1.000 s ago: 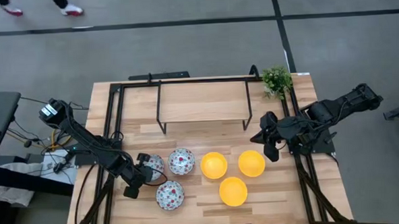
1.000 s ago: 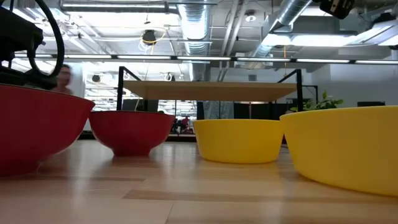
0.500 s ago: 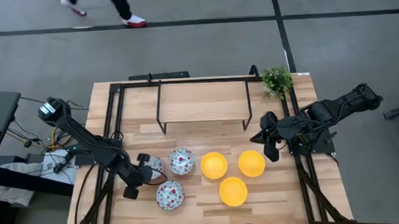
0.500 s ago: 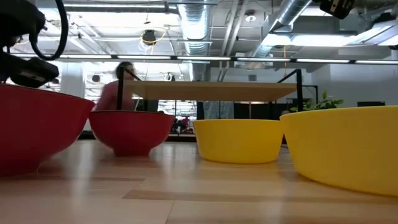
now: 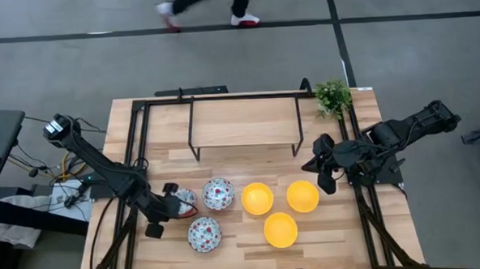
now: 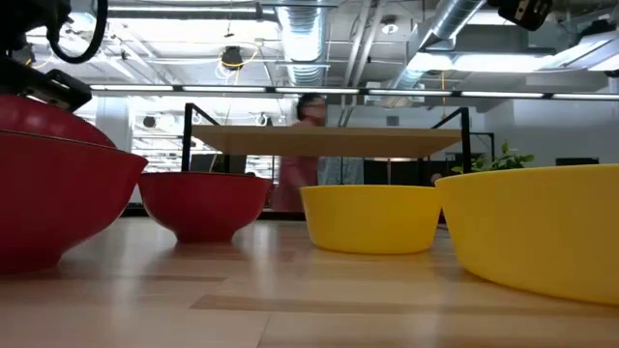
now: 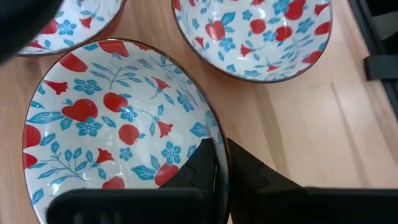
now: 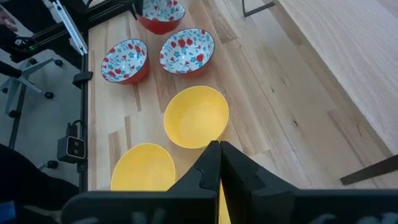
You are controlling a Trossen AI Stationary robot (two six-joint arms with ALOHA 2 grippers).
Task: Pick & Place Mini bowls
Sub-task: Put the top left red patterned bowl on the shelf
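Three white floral mini bowls with red outsides and three plain yellow ones are at the table's near half. My left gripper point(image 5: 175, 205) is shut on the leftmost floral bowl point(image 5: 185, 199), seen close in the left wrist view point(image 7: 112, 124). The other floral bowls point(image 5: 218, 194) point(image 5: 204, 234) rest on their bases, as do the yellow bowls point(image 5: 257, 199) point(image 5: 303, 196) point(image 5: 281, 230). My right gripper point(image 5: 324, 182) hangs shut above the table, right of the yellow bowls, holding nothing. My left gripper has the floral bowl by its rim point(image 7: 219, 149), on the side nearest the arm. One finger point(image 7: 198, 169) is inside the bowl and the other point(image 7: 252, 177) outside. The fingers slant down from the table's left. The bowl is raised and tilted point(image 6: 39, 116); a nearer bowl hides its base.
A black-framed wooden shelf point(image 5: 243, 122) stands at the far half of the table. A small green plant point(image 5: 333, 96) sits at the far right corner. A person walks on the floor beyond the table point(image 5: 210, 2). Bare wood lies along the near edge point(image 5: 326, 244).
My left gripper has shut on the floral bowl's rim and gone up. The bowl has risen with it: in the low view its red underside now shows above the nearer bowl's rim. The person has walked rightward behind the table.
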